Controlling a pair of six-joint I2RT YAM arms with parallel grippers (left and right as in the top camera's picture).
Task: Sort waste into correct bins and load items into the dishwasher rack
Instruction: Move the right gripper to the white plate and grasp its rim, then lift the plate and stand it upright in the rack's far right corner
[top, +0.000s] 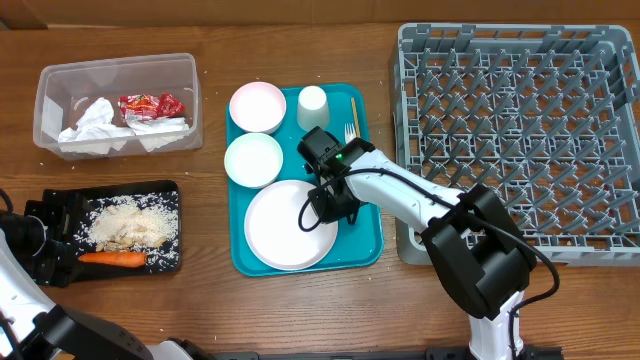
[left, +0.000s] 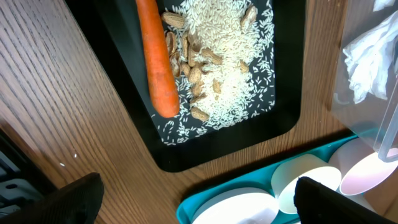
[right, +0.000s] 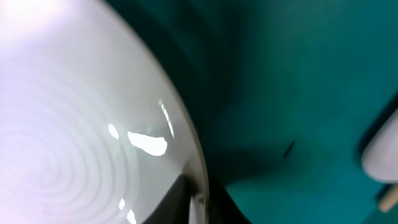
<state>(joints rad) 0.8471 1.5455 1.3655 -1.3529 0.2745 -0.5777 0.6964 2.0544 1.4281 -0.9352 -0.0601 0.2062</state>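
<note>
The right end effector (top: 333, 208) pinches the right rim of the plate (top: 282, 230), which lies on the teal tray (top: 243, 258) at lower centre. The left end effector (left: 199, 202) hangs spread near the black tray (left: 186, 152), lower left.

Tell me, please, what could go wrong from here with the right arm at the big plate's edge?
1. The right gripper sits at only the thin rim of the glossy plate. Such a shallow hold may slip and drop it onto the teal tray.
2. A bowl sits close beside the plate, and the cup stands near the gripper, so a tilted lift could knock either.
</note>
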